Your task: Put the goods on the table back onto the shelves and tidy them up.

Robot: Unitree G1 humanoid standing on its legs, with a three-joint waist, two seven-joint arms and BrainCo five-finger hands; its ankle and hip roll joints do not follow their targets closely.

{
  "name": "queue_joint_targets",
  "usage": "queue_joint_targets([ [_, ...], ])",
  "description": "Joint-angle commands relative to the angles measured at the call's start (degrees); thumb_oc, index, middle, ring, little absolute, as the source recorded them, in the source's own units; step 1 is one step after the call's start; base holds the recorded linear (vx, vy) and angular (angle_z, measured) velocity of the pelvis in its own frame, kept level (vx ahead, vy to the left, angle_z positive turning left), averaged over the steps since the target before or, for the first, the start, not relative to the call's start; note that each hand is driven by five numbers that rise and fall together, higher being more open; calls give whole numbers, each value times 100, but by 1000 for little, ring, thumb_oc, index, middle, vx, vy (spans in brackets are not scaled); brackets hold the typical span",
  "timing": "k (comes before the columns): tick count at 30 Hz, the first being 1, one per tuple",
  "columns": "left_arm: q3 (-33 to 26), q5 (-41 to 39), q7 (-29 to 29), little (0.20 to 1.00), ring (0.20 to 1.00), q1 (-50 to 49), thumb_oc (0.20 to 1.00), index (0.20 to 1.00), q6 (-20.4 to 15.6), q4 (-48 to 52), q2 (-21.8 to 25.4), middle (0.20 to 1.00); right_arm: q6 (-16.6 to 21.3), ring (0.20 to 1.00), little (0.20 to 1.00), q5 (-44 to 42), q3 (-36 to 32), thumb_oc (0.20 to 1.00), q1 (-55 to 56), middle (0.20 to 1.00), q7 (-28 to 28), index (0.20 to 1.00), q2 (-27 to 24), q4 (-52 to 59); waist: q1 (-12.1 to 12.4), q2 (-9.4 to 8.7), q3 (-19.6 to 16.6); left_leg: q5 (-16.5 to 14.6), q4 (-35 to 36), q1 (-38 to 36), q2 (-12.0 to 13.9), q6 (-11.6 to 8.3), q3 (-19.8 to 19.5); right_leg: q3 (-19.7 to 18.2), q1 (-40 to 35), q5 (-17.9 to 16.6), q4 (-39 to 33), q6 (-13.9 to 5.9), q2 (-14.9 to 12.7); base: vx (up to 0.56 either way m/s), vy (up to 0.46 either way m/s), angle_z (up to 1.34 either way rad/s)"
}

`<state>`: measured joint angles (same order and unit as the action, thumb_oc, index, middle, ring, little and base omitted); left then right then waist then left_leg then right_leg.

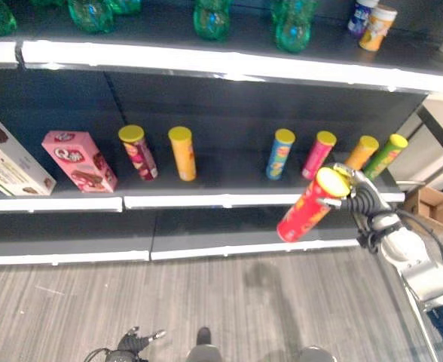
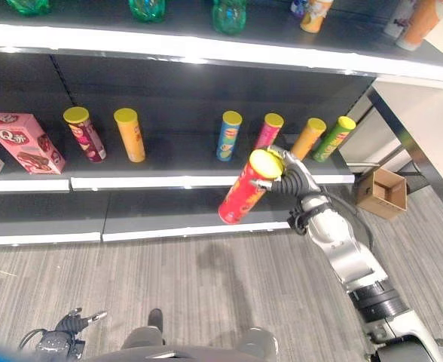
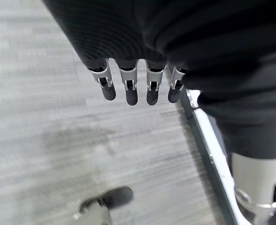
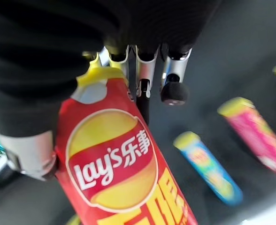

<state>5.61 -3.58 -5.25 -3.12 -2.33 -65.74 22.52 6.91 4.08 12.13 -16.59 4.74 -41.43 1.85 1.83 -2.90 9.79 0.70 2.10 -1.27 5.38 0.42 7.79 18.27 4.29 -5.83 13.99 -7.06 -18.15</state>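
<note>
Red can [image 2: 245, 192] clamped in right hand [image 2: 293, 179], tilted.
Hangs before shelf edge [image 2: 206, 182], facing blue can [image 2: 227, 136] and pink can [image 2: 267, 130]; left hand [image 3: 138, 84] low, fingers relaxed.

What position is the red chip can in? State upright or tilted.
Tilted: the red chip can slants in the right hand, yellow lid up, held off the shelf.

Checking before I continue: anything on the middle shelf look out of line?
On the middle shelf all six chip cans stand upright, but a wide gap separates the orange can from the blue can. The right hand holds a red can tilted before the shelf.
</note>
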Motion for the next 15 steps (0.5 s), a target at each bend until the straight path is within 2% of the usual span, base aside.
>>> queue_joint_targets([
  [1, 132, 94, 0, 1000, 1000, 5, 1000, 1000, -34, 52, -145, 1000, 196, 200, 200, -76, 103, 200, -679, 200, 118, 200, -343, 3, 121, 92, -50, 52, 290, 61, 226, -423, 64, -68, -163, 364, -853, -225, 385, 197, 236, -9],
  [2, 155, 46, 14, 1000, 1000, 43, 1000, 1000, -47, 69, -218, 1000, 203, 200, 200, -96, 197, 200, -731, 200, 110, 200, -350, -25, 90, 82, 33, 36, 290, 9, 159, -404, 31, -264, 57, 342, -970, -228, 576, 125, 121, -14],
  [4, 167, 28, 23, 1000, 1000, 63, 1000, 1000, -44, 97, -249, 1000, 185, 200, 200, -105, 248, 200, -761, 200, 104, 200, -355, -36, 72, 76, 70, 36, 290, -6, 101, -385, -5, -423, 156, 303, -1071, -251, 672, 81, 60, 0],
  [5, 211, 7, 36, 1000, 1000, 92, 1000, 1000, -61, 149, -300, 1000, 173, 200, 200, -93, 312, 200, -764, 200, 109, 200, -351, -33, 25, 58, 175, -6, 290, -81, -8, -349, -120, -809, 314, 253, -1228, -275, 889, 95, 54, 21],
  [6, 209, 7, 36, 1000, 1000, 95, 1000, 1000, -61, 149, -299, 1000, 173, 200, 200, -93, 312, 200, -767, 200, 109, 200, -350, -34, 23, 50, 163, 8, 290, -58, -17, -346, -120, -811, 331, 236, -1239, -275, 883, 121, 39, 23],
  [7, 266, 12, 67, 1000, 1000, 121, 1000, 1000, -89, 226, -324, 1000, 170, 200, 200, -20, 424, 200, -835, 200, 109, 200, -368, -19, 4, -2, 209, -51, 286, -72, -159, -302, -219, -1093, 365, 164, -1429, -296, 962, 82, 8, 37],
  [10, 281, 27, 40, 1000, 1000, 83, 1000, 1000, -105, 267, -353, 1000, 164, 200, 200, 50, 583, 200, -897, 200, 54, 200, -316, -65, 68, -64, 212, -81, 225, -36, -292, -278, -333, -1148, 196, 142, -1564, -274, 960, 84, -24, 67],
  [15, 244, 46, 23, 1000, 1000, -162, 1000, 1000, -54, 204, -495, 1000, 47, 200, 200, 463, 869, 200, -816, 200, -4, 200, -288, -358, 137, 15, -3, -144, 266, -133, -235, -324, -540, -814, -143, 200, -1712, -233, 968, 177, -91, 30],
])
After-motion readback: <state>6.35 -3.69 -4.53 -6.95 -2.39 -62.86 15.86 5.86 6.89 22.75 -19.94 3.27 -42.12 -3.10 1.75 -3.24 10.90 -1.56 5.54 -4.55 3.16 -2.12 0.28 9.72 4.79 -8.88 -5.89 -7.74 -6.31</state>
